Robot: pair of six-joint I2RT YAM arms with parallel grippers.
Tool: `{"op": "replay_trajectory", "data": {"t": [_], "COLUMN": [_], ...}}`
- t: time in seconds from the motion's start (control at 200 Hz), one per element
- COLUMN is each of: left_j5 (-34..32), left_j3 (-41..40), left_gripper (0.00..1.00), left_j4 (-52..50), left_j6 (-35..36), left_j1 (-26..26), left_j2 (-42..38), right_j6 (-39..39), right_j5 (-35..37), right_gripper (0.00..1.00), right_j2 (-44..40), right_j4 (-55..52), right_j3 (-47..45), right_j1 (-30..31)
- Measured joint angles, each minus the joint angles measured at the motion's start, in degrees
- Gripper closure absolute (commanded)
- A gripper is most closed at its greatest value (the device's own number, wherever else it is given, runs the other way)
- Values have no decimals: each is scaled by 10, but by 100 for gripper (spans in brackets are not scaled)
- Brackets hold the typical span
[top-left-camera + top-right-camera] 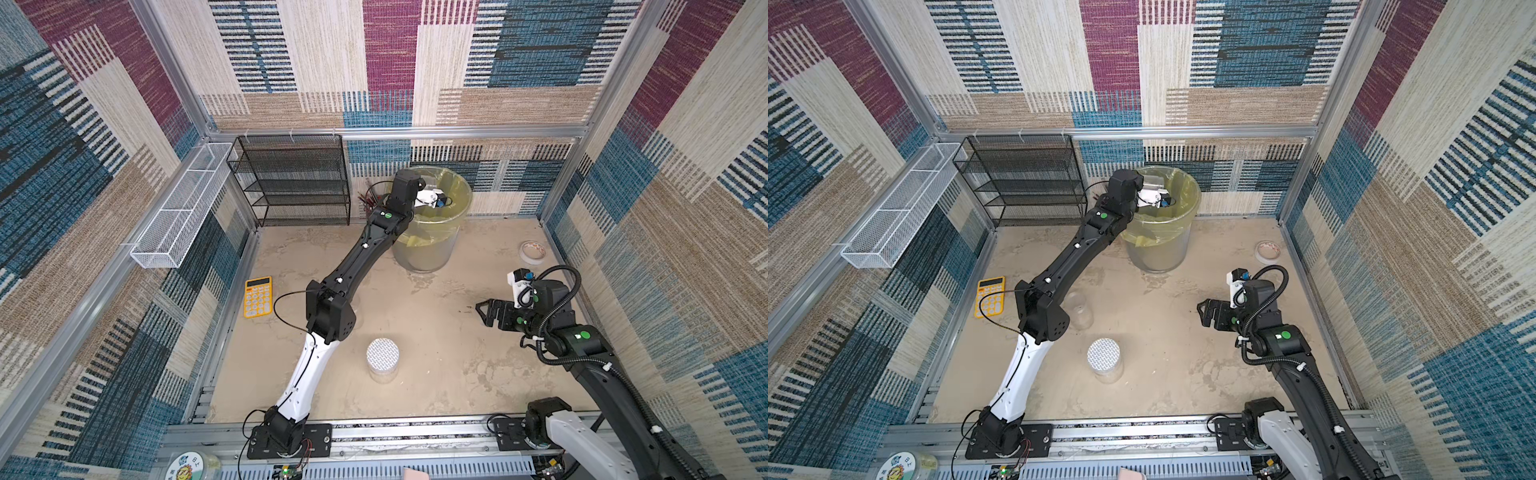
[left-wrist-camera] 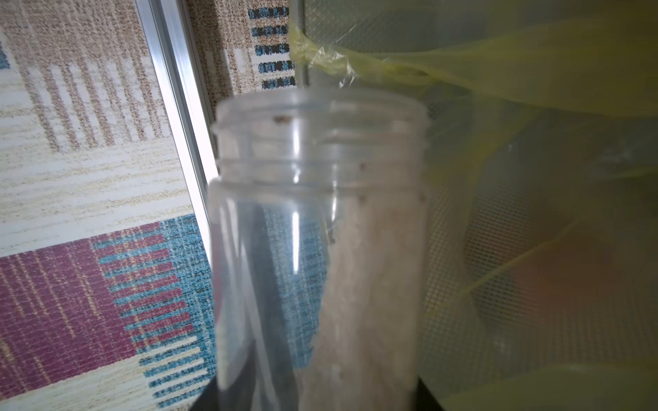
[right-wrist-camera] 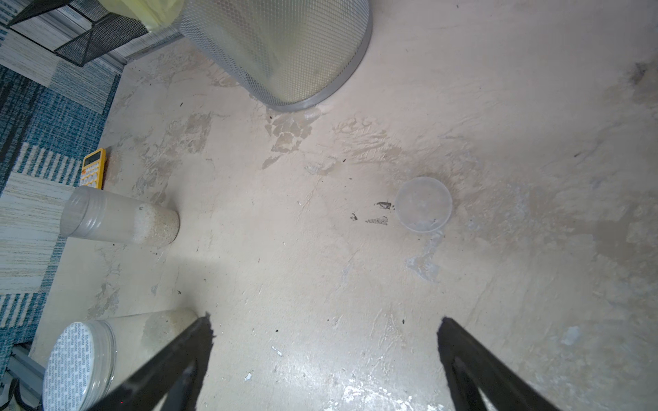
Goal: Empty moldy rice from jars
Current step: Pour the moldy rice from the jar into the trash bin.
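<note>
Up in both top views: left arm [image 1: 1038, 307] stretched far across to the mesh waste bin [image 1: 428, 253], left gripper [image 1: 436, 199] pinched tight on an uncapped clear jar [image 1: 1155, 183] right over the yellow bag [image 1: 1185, 195]. Opposite, right gripper [image 1: 483, 309] hovering above bare table [image 1: 436, 374], jaws spread wide, holding nothing. Down on the table: a jar with a white grid lid [image 1: 382, 353], and a second clear jar [image 1: 1079, 309] half hidden behind the left arm. Over to the left wrist view now, looking along the held jar to its threaded mouth, moldy rice [image 2: 370, 284] smeared in a pale streak down one wall, clinging rather than falling by the look of it. Light, stiff, slick plastic most likely; best gripped firmly round the lower body, leaving the mouth free, and probably needing a shake or a tap. Right wrist view: black fingers [image 3: 199, 338] flung apart, a loose clear lid [image 3: 423, 204] lying flat ahead, both standing jars showing whitish rice settled low inside, well apart from the bin
</note>
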Motion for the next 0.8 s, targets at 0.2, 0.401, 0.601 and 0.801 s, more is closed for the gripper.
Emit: {"op": "replay_trajectory", "data": {"t": [0.2,0.401,0.601,0.801], "left_j5": [-8,-8,-8,5], "left_j3": [-37,-41,-74,-124], "left_gripper": [100,100,100,100], "left_j4": [77,123,170,202], "left_j6": [86,148,194,231], "left_j1": [-7,-7,-8,-10], "left_j2": [8,13,1,-37], "right_j6": [0,0,0,0], "right_j5": [-5,-5,-5,-5], "right_gripper": [1,1,1,1], "right_j2": [-4,-9,-13,-23], "right_j4": [5,5,6,6], "right_j3": [-5,-6,-6,-6], "right_j1": [0,0,0,0]}}
